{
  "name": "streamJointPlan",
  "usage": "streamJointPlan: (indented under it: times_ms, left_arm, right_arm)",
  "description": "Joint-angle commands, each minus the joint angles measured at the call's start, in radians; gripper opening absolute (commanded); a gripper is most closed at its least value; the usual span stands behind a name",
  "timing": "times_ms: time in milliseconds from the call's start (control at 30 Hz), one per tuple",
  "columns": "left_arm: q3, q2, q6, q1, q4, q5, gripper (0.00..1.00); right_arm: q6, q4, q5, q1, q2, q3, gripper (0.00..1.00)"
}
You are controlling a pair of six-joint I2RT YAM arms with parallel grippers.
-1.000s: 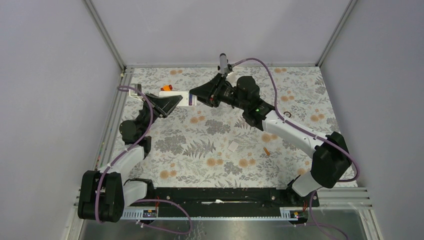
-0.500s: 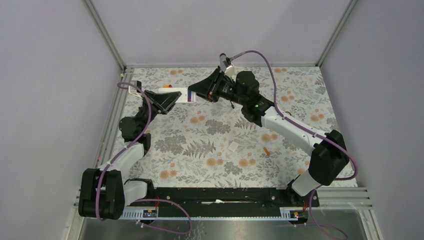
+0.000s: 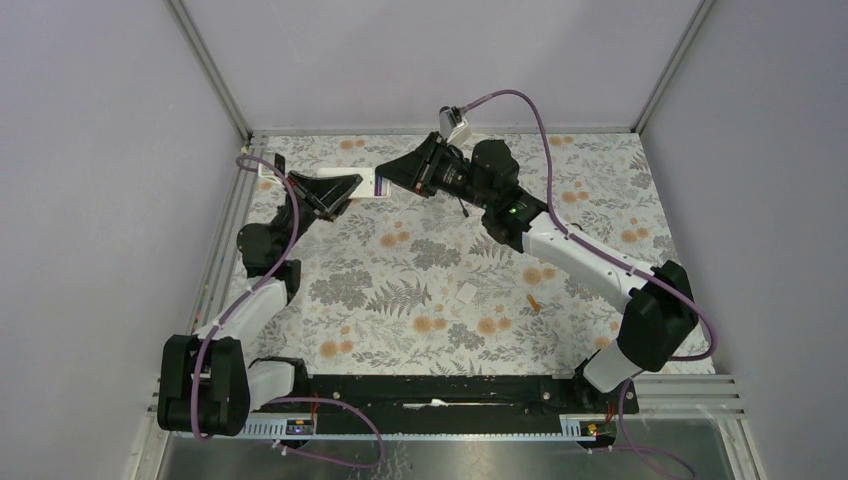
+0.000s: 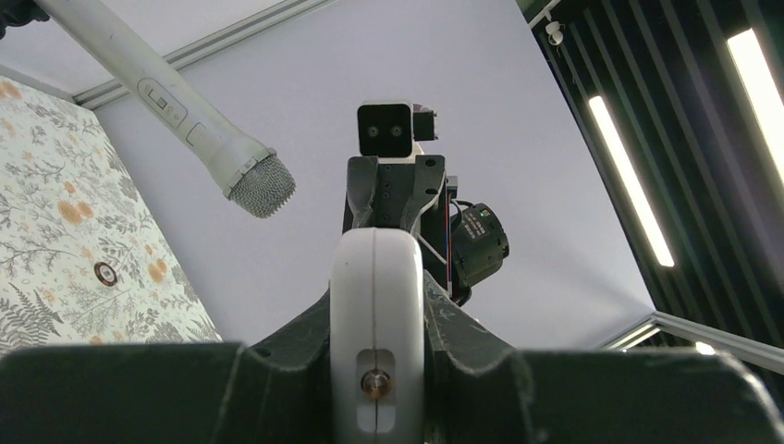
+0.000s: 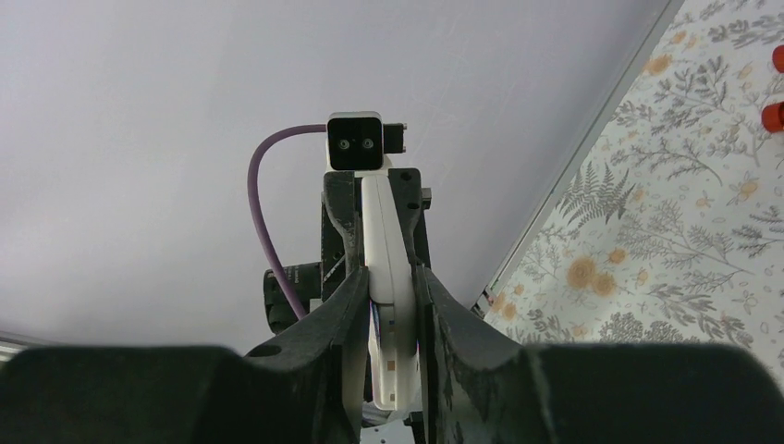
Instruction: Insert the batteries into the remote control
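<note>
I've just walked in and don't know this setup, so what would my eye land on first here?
The left arm's fingers and the right arm's fingers both clamp one small white rectangular remote control, held between them at the far left of the floral mat. Nearer the middle, a small flat white square cover and a slender orange battery lie apart from each other.

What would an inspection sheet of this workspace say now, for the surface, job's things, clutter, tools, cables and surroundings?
Surface: table with a floral cover, lying flat.
Job's things: remote control held between both tools; orange battery lying on the table; second battery not seen.
Clutter: white square cover near the orange battery, not touching it.
Tools: left tool and right tool each shut on the remote control.
Cables: purple cables run along both arms.
Surroundings: plain grey walls.
</note>
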Motion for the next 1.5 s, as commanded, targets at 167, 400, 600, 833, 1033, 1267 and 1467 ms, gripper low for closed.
streamJointPlan:
  times_ms: [167, 400, 600, 833, 1033, 1267, 1467]
  left_arm:
    - [0.133, -0.027, -0.122, -0.012, 0.055, -0.032, 0.00]
    - [0.122, -0.057, -0.115, -0.011, 0.000, -0.022, 0.00]
    - [0.052, -0.075, -0.031, 0.025, 0.036, 0.025, 0.00]
    - [-0.023, -0.047, 0.038, 0.079, 0.124, 0.139, 0.00]
    - [-0.006, -0.037, 0.090, 0.105, 0.157, 0.236, 0.00]
    - [0.012, -0.083, 0.214, 0.108, -0.034, 0.283, 0.00]
    - [0.011, -0.093, 0.258, 0.108, -0.118, 0.287, 0.00]
  right_arm:
    - [-0.218, -0.254, 0.009, 0.069, 0.039, 0.034, 0.05]
    - [-0.217, -0.292, 0.040, 0.074, 0.033, 0.060, 0.18]
    - [-0.014, -0.108, -0.056, 0.026, -0.005, 0.029, 0.56]
    - [0.006, 0.025, -0.114, 0.007, -0.077, -0.022, 0.84]
    - [-0.104, -0.023, -0.084, -0.032, -0.164, -0.072, 0.88]
    - [-0.431, -0.328, 0.051, -0.054, -0.291, -0.054, 0.85]
    - [-0.547, -0.667, 0.286, -0.056, -0.386, -0.091, 0.77]
